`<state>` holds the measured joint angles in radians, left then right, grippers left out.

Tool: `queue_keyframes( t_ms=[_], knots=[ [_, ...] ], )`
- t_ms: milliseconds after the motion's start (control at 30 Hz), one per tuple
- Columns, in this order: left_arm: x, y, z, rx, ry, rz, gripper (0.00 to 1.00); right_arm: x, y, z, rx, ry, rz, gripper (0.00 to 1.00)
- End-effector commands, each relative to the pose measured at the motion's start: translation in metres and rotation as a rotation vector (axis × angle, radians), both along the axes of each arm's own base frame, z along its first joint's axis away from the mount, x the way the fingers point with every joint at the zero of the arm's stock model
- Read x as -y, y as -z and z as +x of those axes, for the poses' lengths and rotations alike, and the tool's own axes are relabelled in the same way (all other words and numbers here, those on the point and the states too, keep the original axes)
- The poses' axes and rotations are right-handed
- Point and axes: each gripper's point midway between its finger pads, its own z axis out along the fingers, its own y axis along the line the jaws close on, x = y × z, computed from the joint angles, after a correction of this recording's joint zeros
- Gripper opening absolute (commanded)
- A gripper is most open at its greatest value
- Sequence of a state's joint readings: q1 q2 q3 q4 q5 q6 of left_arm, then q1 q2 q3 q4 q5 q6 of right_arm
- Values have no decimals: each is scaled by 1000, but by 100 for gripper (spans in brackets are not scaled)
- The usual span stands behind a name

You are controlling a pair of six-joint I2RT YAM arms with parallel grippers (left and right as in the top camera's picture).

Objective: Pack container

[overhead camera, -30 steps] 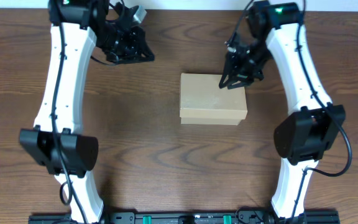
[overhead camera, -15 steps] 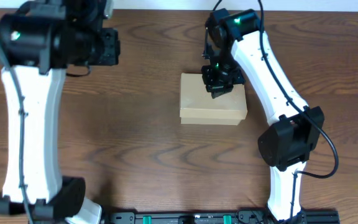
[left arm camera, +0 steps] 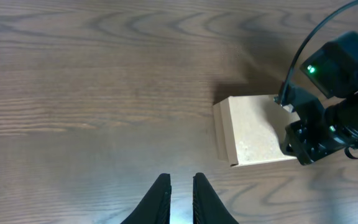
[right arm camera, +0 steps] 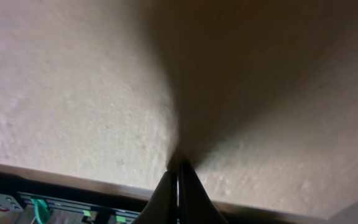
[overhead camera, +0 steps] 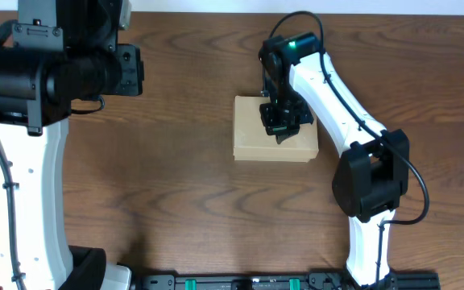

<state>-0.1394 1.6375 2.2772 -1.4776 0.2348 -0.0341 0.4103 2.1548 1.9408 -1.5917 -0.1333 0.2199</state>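
From overhead, the box (overhead camera: 260, 143) is a plain tan cardboard rectangle with its lid flat and shut, lying near the middle of the dark wood-grain surface (overhead camera: 184, 193). Its long axis runs left to right. The right claw (overhead camera: 283, 122) points down onto the lid's middle part. The left arm is raised high at the left, well apart from the box.

In the left wrist view, the box shows a matte, speckled top and one lighter side wall, with square edges. The left claw (left arm camera: 180, 196) hangs above bare wood, with a narrow gap between its black fingers and nothing in it.

In the right wrist view, grainy cardboard fills the frame. The right claw's fingers are pressed together, tips touching the lid.
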Motion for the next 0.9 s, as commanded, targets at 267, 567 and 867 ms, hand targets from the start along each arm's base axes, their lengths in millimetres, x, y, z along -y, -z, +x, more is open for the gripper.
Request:
queue_keyframes(
  t_ms=[267,567,867],
  knots=[
    [-7,-14,-8,40,-40,1,13,-8,-1,-1,31,-17,0,2],
    [-7,-14,-7,43,-42,5,13,-9,-46,24,204,-7,44,2],
    [-22,-32,-22,112,-92,52,13,32,-196,40,643,66,42,26]
  ],
)
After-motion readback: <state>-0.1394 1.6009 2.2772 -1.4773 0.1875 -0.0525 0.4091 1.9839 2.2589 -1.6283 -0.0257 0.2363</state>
